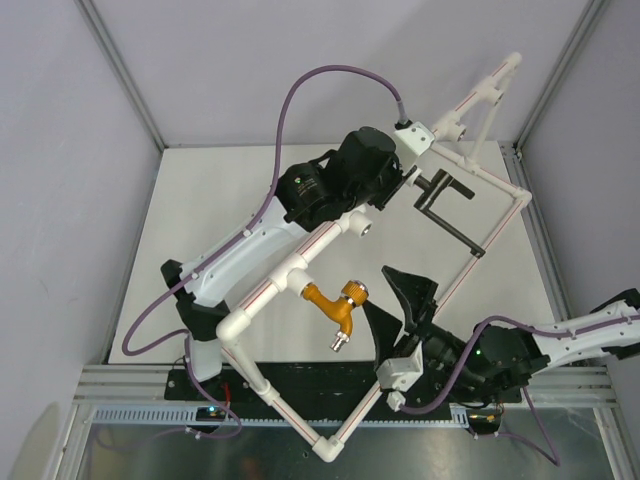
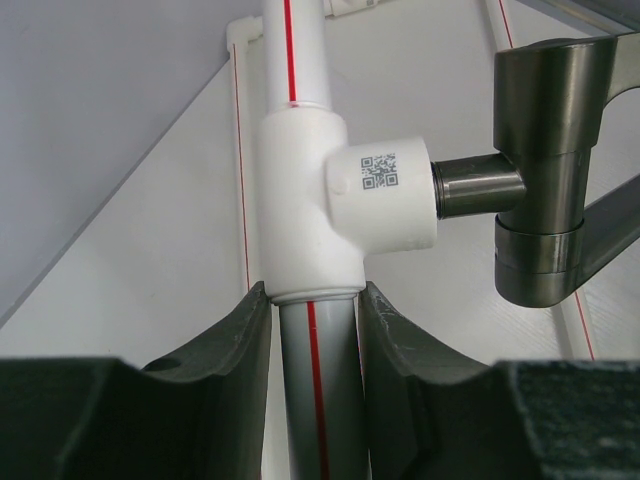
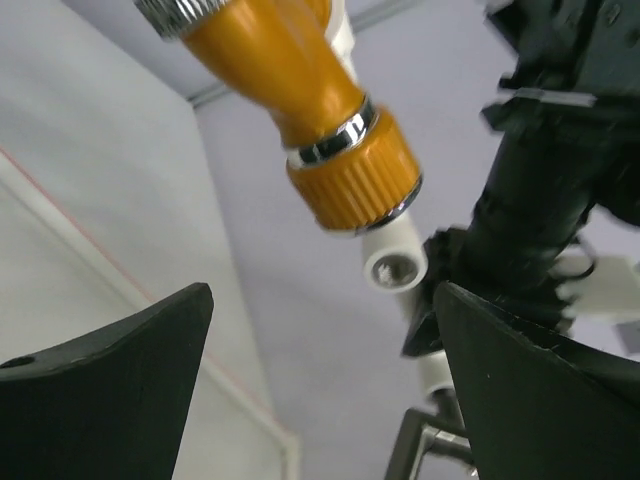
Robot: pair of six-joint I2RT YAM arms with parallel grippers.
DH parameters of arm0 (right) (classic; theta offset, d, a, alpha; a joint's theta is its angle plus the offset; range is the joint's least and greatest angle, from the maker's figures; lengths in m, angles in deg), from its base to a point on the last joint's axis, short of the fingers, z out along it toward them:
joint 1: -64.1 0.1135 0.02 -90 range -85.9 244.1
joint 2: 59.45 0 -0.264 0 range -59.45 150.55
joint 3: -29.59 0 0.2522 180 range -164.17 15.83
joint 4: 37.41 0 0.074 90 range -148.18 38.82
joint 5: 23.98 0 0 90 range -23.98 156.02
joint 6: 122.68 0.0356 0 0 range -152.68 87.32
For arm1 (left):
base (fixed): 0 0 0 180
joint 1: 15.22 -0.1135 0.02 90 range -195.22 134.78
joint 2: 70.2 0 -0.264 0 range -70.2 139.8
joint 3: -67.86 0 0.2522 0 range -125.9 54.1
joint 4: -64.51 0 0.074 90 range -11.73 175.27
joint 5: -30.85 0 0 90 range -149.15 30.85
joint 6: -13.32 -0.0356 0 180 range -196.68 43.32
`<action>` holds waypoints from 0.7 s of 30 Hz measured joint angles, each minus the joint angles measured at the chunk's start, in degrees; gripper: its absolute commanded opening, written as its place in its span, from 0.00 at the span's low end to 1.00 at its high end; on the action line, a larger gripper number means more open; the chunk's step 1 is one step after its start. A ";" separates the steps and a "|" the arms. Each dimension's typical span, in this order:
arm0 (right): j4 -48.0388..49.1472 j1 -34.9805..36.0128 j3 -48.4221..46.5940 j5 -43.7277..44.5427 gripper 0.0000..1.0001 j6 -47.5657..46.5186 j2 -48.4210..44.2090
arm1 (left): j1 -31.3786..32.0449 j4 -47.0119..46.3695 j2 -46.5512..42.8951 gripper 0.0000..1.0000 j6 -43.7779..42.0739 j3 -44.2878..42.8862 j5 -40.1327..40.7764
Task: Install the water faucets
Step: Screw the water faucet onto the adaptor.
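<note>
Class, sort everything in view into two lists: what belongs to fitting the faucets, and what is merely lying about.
Job: orange-brass tap, black tap, white pipe frame, clamped by left gripper.
Just there: purple cables, table.

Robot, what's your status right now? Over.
Left pincer shut on white plastic pipe. Right pincer open, empty, facing orange-brass tap. Black metal long-armed tap seated in white tee socket. Nothing seen blocking.
</note>
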 measured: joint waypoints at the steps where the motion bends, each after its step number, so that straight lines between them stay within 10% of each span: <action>1: 0.85 0.35 -0.02 -1.38 0.99 -2.82 -0.11 | 0.00 0.00 0.00 0.09 0.00 0.00 0.00; 17: 0.57 -0.74 -8.98 -15.80 0.99 -12.76 10.38 | 0.00 -0.02 0.00 0.09 0.00 0.00 0.04; 21: -0.22 -2.19 -8.98 -18.69 0.86 -11.41 13.18 | 0.00 -0.02 0.00 0.09 0.00 0.00 0.07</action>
